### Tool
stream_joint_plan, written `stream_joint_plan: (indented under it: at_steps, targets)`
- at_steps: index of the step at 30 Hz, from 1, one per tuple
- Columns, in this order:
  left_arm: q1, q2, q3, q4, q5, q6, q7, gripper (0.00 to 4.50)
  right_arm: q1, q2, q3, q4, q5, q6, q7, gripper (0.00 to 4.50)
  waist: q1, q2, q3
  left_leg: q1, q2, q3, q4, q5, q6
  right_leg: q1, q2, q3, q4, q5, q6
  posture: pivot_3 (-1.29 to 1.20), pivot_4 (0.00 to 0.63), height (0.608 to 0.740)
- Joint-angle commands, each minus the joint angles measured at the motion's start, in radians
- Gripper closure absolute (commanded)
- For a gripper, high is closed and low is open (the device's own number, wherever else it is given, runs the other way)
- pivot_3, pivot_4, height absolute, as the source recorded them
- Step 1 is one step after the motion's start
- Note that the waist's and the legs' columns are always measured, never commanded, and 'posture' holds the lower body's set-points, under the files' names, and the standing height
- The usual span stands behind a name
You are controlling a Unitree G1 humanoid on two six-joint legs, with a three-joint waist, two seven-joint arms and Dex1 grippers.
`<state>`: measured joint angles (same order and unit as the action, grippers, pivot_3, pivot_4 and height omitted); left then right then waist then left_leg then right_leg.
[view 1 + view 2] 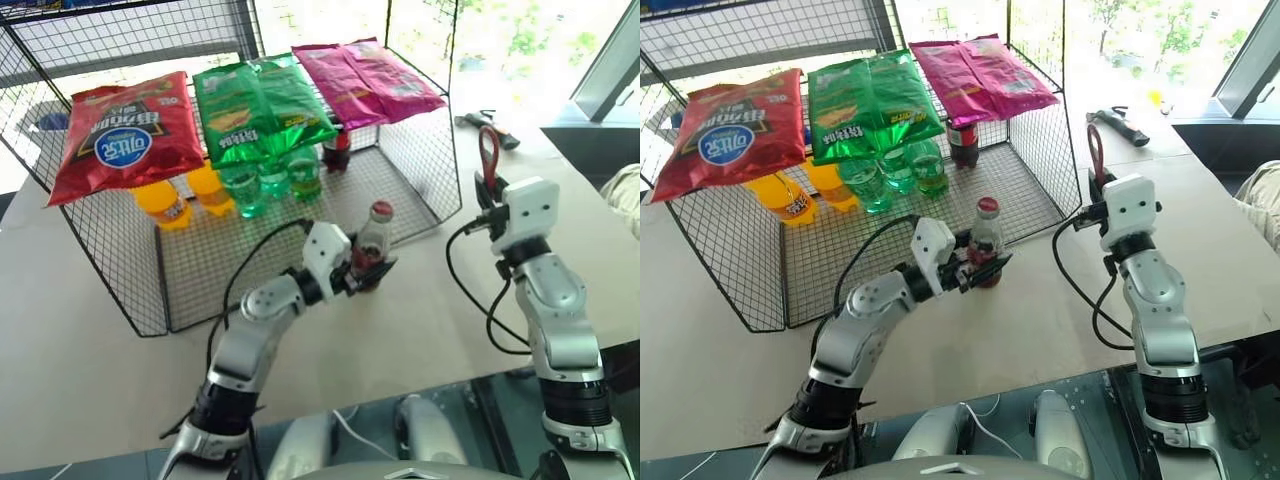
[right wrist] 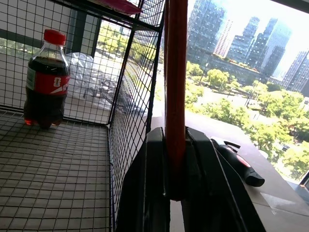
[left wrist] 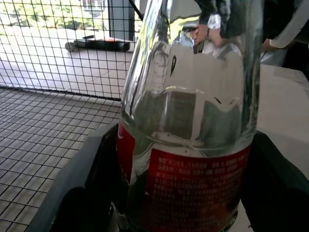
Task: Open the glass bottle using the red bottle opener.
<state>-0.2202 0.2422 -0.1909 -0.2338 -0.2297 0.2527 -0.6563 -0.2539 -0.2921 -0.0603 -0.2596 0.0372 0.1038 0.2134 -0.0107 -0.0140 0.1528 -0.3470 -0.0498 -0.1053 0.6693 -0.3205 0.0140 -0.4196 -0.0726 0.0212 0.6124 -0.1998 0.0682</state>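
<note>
We are seeing the left gripper (image 1: pixel 368 272) holding the glass bottle (image 1: pixel 371 243) upright, its 2 fingers spread wide around the red label band, at the front edge of the wire rack (image 1: pixel 420 170). The right gripper (image 1: pixel 489 188), at 3 o'clock from the bottle and well apart, is clamping its fingers fully together on the handle of the red bottle opener (image 1: pixel 488 155), ring head pointing up.

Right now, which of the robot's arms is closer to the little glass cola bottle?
The left. Its left gripper is clamped around the glass bottle, while the right gripper is off to the bottle's right, holding the red bottle opener.
</note>
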Motion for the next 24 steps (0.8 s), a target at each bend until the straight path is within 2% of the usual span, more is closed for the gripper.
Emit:
stream_joint_plan:
  at_steps: [1, 10, 12, 14, 19, 24]
  targets:
    - [0.022, -0.025, 0.01, -0.003, 0.033, -0.107, 0.05, 1.72, -0.017, 0.003, -0.003, -0.022, 0.0, -0.029, 0.001, 4.5, -0.001, 0.0, 0.0, 0.0, 0.0, 0.0, 0.0, 0.0, 0.0, 0.0, 0.0, 0.0, 0.0, 0.0, 0.0, 0.0, 0.15, 0.74]
    - [0.041, -0.036, 0.014, 0.017, 0.034, -0.19, 0.054, 1.72, -0.019, 0.002, 0.004, -0.011, 0.003, -0.033, 0.021, 4.5, -0.001, 0.0, 0.0, 0.001, 0.0, 0.002, 0.0, 0.0, 0.0, 0.0, 0.0, 0.001, 0.001, 0.0, 0.0, 0.0, 0.15, 0.74]
    - [0.038, -0.03, 0.014, 0.017, 0.046, -0.207, 0.06, 0.68, -0.021, 0.004, 0.008, -0.009, 0.002, -0.034, 0.024, 4.5, -0.001, 0.0, 0.0, 0.001, 0.0, 0.002, 0.0, 0.0, 0.0, 0.0, 0.0, 0.001, 0.002, 0.0, 0.0, 0.0, 0.15, 0.74]
    - [0.037, -0.025, 0.012, 0.018, 0.061, -0.223, 0.068, 0.11, -0.022, 0.006, 0.01, -0.006, 0.002, -0.036, 0.027, 4.5, -0.001, 0.0, 0.0, 0.001, 0.0, 0.002, 0.0, 0.0, 0.0, 0.0, 0.0, 0.001, 0.002, 0.0, 0.0, 0.0, 0.15, 0.74]
    - [0.032, -0.024, 0.012, 0.009, 0.073, -0.255, 0.085, 0.11, -0.015, 0.005, 0.014, -0.002, 0.003, -0.041, 0.031, 4.5, 0.0, 0.0, 0.0, 0.001, 0.0, 0.002, 0.0, 0.0, 0.0, 0.0, 0.0, 0.002, 0.002, 0.0, 0.0, 0.0, 0.15, 0.74]
    - [0.004, -0.039, 0.004, -0.056, 0.017, -0.229, 0.065, 0.11, -0.015, 0.008, 0.02, 0.01, 0.001, -0.049, 0.033, 4.5, -0.001, 0.0, 0.0, 0.001, 0.0, 0.002, 0.001, 0.0, 0.0, 0.0, 0.0, 0.002, 0.002, 0.0, 0.0, 0.0, 0.15, 0.74]
